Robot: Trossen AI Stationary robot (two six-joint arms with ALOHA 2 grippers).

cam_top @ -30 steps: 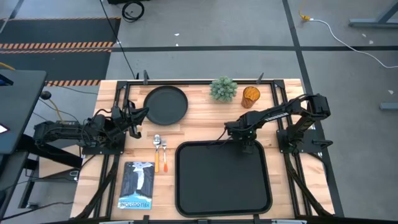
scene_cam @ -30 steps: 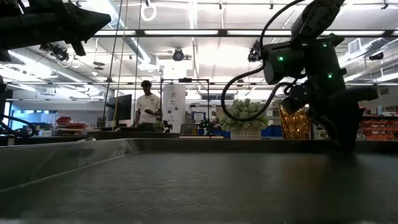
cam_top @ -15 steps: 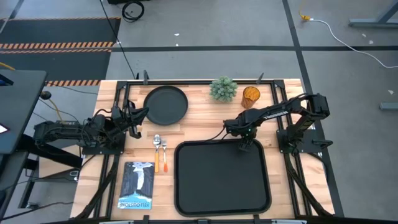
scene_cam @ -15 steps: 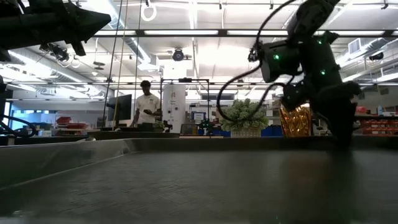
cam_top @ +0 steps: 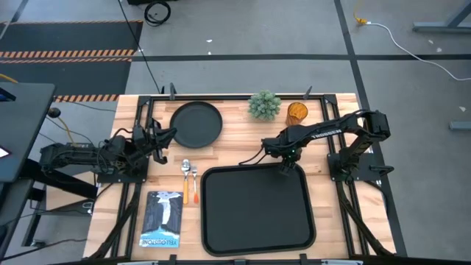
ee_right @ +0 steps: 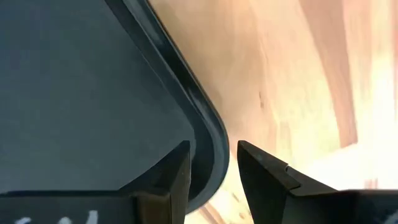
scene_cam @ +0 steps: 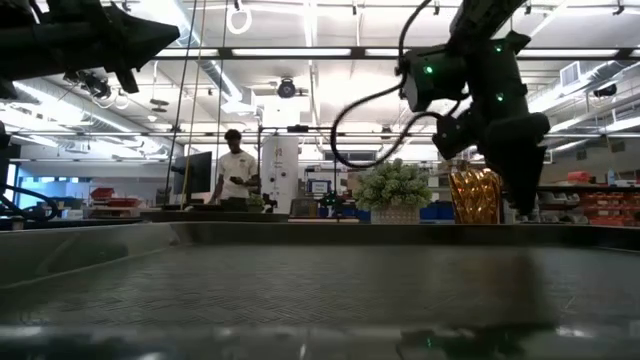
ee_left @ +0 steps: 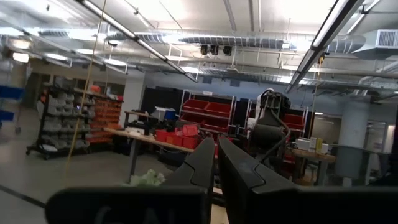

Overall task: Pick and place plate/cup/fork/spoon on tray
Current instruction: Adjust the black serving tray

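The black tray [cam_top: 257, 213] lies flat on the near middle of the table. My right gripper [cam_top: 285, 168] is part open over its far right corner and also shows in the low view [scene_cam: 520, 205]. The black plate [cam_top: 196, 123] lies at the far left. The amber cup [cam_top: 296, 114] stands at the far right. The spoon [cam_top: 185, 175] and fork [cam_top: 195, 181] lie side by side left of the tray. My left gripper [cam_top: 168, 135] hovers shut and empty just left of the plate. My right gripper straddles the tray's raised rim at the far right corner [ee_right: 216, 149], one finger [ee_right: 171, 171] inside the tray and one finger [ee_right: 264, 171] outside it. The fingers come from above, pointing down. The tray lies flat on the table.
A small green potted plant [cam_top: 264, 105] stands between plate and cup. A dark booklet [cam_top: 162, 218] lies at the near left, below the cutlery. Bare wood shows right of the tray. A person [scene_cam: 238, 170] stands in the room far behind the table.
My right gripper has moved toward the table's left edge and slightly toward the far edge, dragging the tray by its corner. The whole tray has slid left along the table, closer to the fork and spoon.
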